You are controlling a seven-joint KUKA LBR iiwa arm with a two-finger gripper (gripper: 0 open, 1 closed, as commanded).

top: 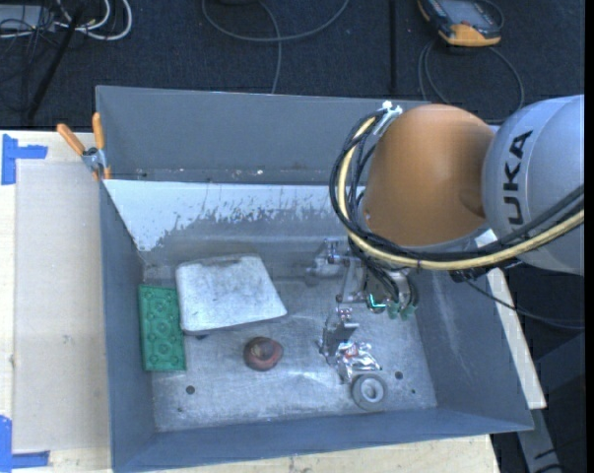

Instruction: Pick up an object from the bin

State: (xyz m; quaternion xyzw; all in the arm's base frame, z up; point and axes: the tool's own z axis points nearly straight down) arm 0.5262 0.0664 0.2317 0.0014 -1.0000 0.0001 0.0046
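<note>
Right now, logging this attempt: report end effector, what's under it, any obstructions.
End effector low at bin's right side, over crumpled silvery thing. Grey ring close beside it. Brown disc, white slab, green block apart, leftward.

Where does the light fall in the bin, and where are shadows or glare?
In the camera view, a bright band crosses the far wall of the bin; the orange cover on the arm shades the right side around the gripper; the crumpled silvery thing beside it glints; the green block at left is evenly lit.
</note>
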